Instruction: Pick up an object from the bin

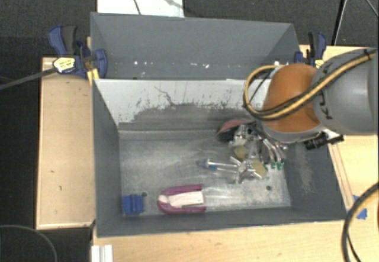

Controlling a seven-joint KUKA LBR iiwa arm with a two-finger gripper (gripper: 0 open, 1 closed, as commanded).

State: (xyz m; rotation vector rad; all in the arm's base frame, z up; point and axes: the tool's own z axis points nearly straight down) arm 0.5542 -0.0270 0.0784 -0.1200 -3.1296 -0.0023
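**A:** The small clear tube-ish thing with a blue tip [213,165] is lying flat on the bin [189,42] floor, right of centre. The gripper [249,167] is down right at its right end.

**B:** Clamped on it?

**A:** Honestly can't tell. There's a dark reddish lump [227,129] just behind, a purple-and-white packet [181,200] by the front wall, and a blue block [133,204] front-left.

Gripper [253,167] is hanging low in bin's [189,48] right half.
Clear blue-tipped piece [217,166] is lying beside it; purple packet [182,200] well apart.
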